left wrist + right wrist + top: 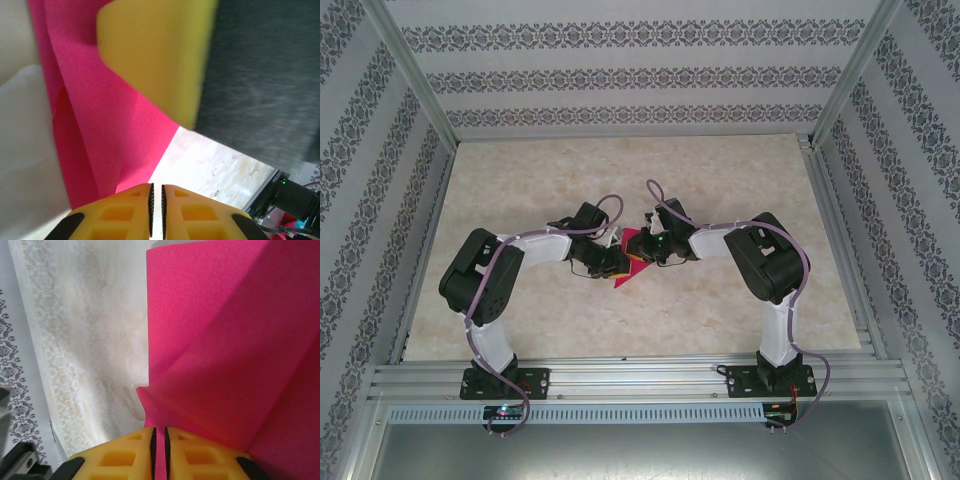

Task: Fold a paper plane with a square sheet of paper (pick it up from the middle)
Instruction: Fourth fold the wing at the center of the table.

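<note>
The square sheet of paper (632, 272) is magenta-pink and partly folded, lying on the marbled table by both grippers at the centre. My right gripper (656, 250) (160, 431) is slightly open over a creased lower edge of the paper (225, 340), and pink shows between its pads. My left gripper (612, 262) (156, 187) stands right next to the sheet with its jaws nearly together and only table visible in the slit. The paper's edge (110, 125) lies just left of those jaws. The right gripper's yellow finger (150, 55) looms close above in the left wrist view.
The tabletop (620, 180) is pale marbled beige. An aluminium rail (640, 375) runs along the near edge where both arm bases are bolted. Patterned walls and metal posts (415, 90) enclose the left, right and back sides.
</note>
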### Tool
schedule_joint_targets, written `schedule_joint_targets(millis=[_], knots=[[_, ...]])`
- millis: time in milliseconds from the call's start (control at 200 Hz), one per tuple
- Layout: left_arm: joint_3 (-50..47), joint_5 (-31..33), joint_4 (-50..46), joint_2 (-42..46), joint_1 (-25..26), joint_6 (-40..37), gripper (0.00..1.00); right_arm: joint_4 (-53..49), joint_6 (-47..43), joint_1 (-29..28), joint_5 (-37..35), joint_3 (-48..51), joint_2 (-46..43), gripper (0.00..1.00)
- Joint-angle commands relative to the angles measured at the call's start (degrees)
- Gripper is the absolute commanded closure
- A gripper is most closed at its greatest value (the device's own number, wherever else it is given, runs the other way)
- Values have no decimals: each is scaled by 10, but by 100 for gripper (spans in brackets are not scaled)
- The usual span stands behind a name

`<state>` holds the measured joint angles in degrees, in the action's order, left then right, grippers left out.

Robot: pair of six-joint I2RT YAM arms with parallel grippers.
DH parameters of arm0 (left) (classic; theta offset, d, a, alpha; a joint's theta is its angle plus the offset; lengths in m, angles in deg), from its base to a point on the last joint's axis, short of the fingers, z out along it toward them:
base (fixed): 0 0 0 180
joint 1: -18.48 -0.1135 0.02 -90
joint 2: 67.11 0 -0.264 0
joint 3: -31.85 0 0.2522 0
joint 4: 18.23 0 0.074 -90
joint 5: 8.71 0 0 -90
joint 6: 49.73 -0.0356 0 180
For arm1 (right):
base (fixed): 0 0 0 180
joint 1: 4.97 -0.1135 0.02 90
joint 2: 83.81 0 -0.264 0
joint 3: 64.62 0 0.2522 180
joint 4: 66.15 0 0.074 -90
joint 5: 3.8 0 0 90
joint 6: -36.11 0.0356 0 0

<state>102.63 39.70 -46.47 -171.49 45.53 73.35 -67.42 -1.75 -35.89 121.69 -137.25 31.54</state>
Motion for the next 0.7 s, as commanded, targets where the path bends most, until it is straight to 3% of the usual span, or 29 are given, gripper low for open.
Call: schedule_joint_targets(millis=[0,694], knots=[[-6,16,10,-12,5,-1,84,-53,-17,-5,-43,19,47,83],[-92,36,-3,19,4,-9,87,-58,-20,-5,-45,23,53,84]])
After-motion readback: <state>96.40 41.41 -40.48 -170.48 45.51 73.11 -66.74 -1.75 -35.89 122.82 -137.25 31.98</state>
